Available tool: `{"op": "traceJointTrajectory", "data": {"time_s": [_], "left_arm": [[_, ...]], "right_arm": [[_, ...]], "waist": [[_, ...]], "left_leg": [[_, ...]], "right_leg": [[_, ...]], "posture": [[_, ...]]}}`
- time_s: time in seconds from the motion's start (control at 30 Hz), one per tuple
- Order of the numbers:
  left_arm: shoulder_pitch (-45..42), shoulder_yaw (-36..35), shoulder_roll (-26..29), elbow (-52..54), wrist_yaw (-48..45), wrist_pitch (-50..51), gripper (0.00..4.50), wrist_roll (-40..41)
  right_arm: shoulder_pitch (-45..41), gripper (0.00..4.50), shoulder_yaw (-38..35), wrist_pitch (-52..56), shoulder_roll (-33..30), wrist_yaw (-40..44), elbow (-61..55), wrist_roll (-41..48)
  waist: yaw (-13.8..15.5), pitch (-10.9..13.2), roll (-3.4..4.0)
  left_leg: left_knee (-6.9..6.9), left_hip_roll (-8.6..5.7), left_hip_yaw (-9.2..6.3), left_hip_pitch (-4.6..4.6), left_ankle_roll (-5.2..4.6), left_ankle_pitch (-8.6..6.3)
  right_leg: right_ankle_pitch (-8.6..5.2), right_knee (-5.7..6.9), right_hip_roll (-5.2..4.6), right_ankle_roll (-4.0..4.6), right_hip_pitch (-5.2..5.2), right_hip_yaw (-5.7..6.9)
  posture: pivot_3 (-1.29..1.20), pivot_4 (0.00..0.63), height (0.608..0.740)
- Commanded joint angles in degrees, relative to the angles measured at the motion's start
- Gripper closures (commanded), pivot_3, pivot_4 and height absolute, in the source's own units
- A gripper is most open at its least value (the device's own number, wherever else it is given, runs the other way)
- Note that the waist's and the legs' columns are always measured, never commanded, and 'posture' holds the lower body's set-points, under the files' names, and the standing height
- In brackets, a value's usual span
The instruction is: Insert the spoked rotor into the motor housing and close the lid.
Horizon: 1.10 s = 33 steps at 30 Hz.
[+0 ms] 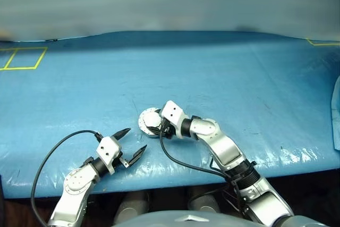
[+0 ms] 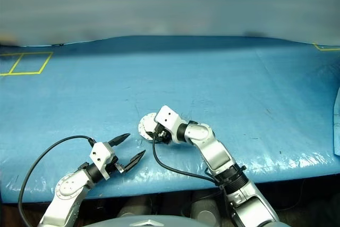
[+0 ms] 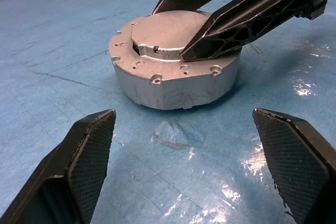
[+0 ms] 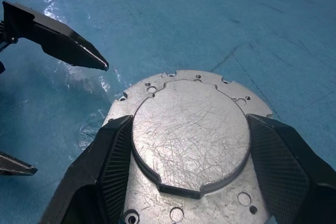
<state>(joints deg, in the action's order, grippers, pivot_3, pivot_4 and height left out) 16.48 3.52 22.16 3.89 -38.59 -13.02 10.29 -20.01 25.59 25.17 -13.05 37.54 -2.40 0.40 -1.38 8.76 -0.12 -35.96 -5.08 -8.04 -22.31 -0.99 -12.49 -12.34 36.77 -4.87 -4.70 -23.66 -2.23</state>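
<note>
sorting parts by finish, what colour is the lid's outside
Light silver-grey, finely scratched; the lid shows best in the right wrist view.

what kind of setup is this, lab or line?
Looks like a robot test bench rather than a production line: a table under a blue plastic sheet, yellow tape squares marking spots, and a single closed motor housing as workpiece.

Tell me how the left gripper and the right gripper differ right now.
The left gripper hovers with its fingers spread on nothing; the right gripper has its fingers on the closed lid. The left one sits short of the motor housing; the right one is on top of it. Both have black two-finger tips.
</note>
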Motion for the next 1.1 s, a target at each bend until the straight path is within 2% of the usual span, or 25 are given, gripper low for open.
{"op": "traceJointTrajectory", "data": {"time_s": [0.03, 0.17, 0.2, 0.3, 0.57, 0.63, 0.9, 1.1], "left_arm": [[-0.9, -1.3, -2.2, 2.0, 1.7, 0.3, 0.04, 2.9], [-3.0, -1.3, -3.1, 2.6, 0.8, 1.4, 0.04, 5.2], [-3.3, -1.2, -3.1, 2.8, 0.4, 1.6, 0.45, 5.8], [-4.7, -0.3, -2.9, 2.2, 0.1, 1.9, 1.29, 5.0], [-7.3, 1.4, -2.5, -1.2, 1.6, 2.2, 4.04, -0.4], [-7.4, 1.4, -2.5, -1.6, 1.9, 2.0, 4.46, -0.8], [-8.4, 0.0, -3.1, -3.2, 7.5, 3.2, 4.46, -4.4], [-8.3, 1.8, -2.5, -2.7, 6.7, 5.3, 4.46, -4.4]], "right_arm": [[0.3, 1.48, 1.1, 1.4, -0.6, -0.2, 2.1, -1.6], [0.2, 1.48, 1.3, 1.5, -0.7, -0.1, 2.1, -1.7], [0.2, 1.48, 1.3, 1.5, -0.7, -0.1, 2.2, -1.7], [0.2, 1.48, 1.3, 1.5, -0.8, -0.2, 2.1, -1.8], [0.3, 1.48, 1.1, 1.4, -0.9, -0.9, 2.0, -1.9], [0.3, 1.48, 1.0, 1.4, -0.9, -1.0, 1.9, -1.9], [0.2, 1.48, 1.0, 1.4, -1.0, -1.0, 1.9, -1.8], [0.4, 1.48, 1.0, 2.0, -1.2, -0.5, 1.5, -1.3]], "waist": [[0.0, 0.0, -0.01], [0.0, 0.0, -0.02], [0.0, 0.0, -0.02], [0.0, 0.0, -0.02], [0.0, 0.0, -0.02], [0.0, 0.0, -0.02], [0.2, 0.0, -0.02], [0.2, 0.0, -0.01]], "left_leg": [[0.0, 0.0, 0.0, 0.01, 0.0, 0.0], [0.0, 0.02, 0.0, 0.04, 0.01, 0.01], [0.0, 0.03, 0.0, 0.05, 0.01, 0.01], [0.0, 0.03, 0.01, 0.05, 0.02, 0.0], [0.01, 0.03, 0.02, 0.11, 0.02, 0.0], [0.01, 0.05, 0.01, 0.11, 0.02, 0.0], [0.01, 0.05, 0.0, 0.14, 0.03, 0.0], [0.01, 0.05, 0.01, 0.27, 0.04, -0.01]], "right_leg": [[0.0, 0.0, 0.0, 0.0, 0.01, 0.0], [0.0, 0.02, 0.03, 0.0, 0.03, 0.01], [0.0, 0.02, 0.05, 0.0, 0.03, 0.01], [0.0, 0.01, 0.05, 0.01, 0.04, -0.01], [0.0, 0.01, 0.07, 0.01, 0.09, -0.02], [-0.01, 0.01, 0.09, 0.01, 0.08, -0.02], [-0.01, 0.01, 0.08, 0.02, 0.12, -0.01], [-0.02, 0.01, 0.08, 0.01, 0.24, -0.02]], "posture": [[0.0, 0.15, 0.74], [0.0, 0.15, 0.74], [0.0, 0.15, 0.74], [0.0, 0.15, 0.74], [0.0, 0.15, 0.74], [0.0, 0.15, 0.74], [0.0, 0.15, 0.74], [0.0, 0.15, 0.74]]}}
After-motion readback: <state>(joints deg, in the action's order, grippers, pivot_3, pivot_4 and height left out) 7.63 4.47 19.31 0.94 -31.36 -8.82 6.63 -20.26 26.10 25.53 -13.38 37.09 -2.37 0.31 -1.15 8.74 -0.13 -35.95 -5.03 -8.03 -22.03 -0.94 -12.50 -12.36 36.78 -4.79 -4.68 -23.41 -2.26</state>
